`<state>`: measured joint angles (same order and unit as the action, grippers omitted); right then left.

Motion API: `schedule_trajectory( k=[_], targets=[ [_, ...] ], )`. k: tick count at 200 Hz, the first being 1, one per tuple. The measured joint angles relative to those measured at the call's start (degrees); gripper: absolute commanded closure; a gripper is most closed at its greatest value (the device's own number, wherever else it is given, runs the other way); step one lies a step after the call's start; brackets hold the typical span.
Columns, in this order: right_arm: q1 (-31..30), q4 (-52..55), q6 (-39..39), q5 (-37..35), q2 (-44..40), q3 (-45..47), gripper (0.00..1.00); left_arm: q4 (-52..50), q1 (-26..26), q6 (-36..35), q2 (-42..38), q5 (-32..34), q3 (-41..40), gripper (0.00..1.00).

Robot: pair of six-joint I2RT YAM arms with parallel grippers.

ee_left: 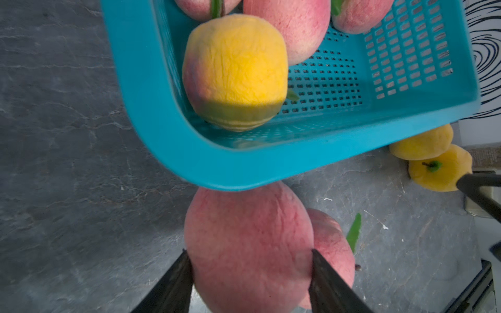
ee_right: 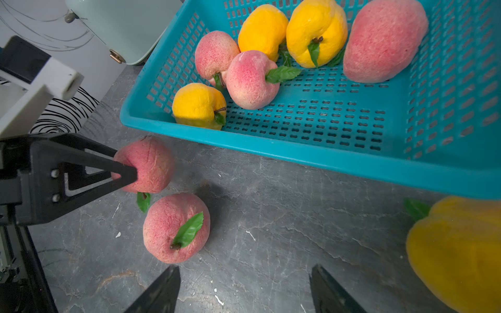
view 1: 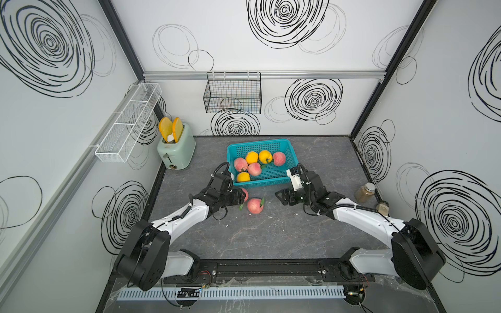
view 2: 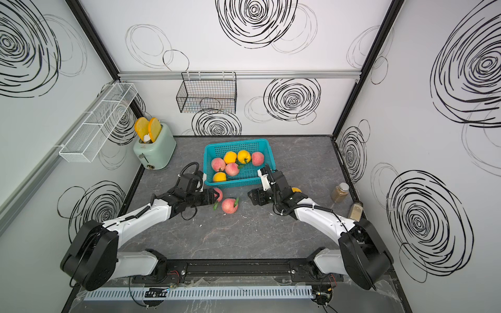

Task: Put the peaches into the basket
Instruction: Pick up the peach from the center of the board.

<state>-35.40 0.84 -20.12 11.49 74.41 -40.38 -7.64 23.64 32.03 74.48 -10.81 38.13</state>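
The teal basket (view 1: 257,142) (view 2: 235,142) stands mid-table and holds several peaches (view 1: 254,168) (ee_right: 248,80), pink and yellow. Just before its near-left rim (ee_left: 244,168), my left gripper (view 1: 243,196) (ee_left: 249,253) is shut on a pink peach (ee_left: 249,244) (ee_right: 149,165) (view 2: 218,193). Beside it, a second pink peach (view 1: 254,206) (ee_right: 176,227) lies on the table. My right gripper (view 1: 279,195) (ee_right: 245,271) hangs open over bare table near the basket's right front corner, with nothing between its fingers. Two yellow peaches (ee_left: 421,142) (ee_left: 439,168) lie by that arm, and one looms close (ee_right: 458,252).
A mint toaster (view 1: 176,151) with orange toast slices stands at the back left. Two jars (view 1: 364,192) (view 1: 382,208) sit by the right wall. A black wire basket (view 1: 233,94) and a white mesh rack (view 1: 127,122) hang on the walls.
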Motion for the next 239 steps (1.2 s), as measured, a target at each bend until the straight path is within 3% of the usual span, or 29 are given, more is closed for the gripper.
schedule_trajectory(
  k=[113, 239],
  targets=[
    [0.0, 0.0, 0.0, 0.0, -0.1, 0.0, 0.21, -6.9, 0.7, -1.0, -15.0, 5.7, 7.6, 0.36],
    [0.1, 0.5, 0.0, -0.4, -2.4, 0.0, 0.21, -8.2, 1.1, -3.5, -8.7, 6.2, 16.4, 0.35]
  ],
)
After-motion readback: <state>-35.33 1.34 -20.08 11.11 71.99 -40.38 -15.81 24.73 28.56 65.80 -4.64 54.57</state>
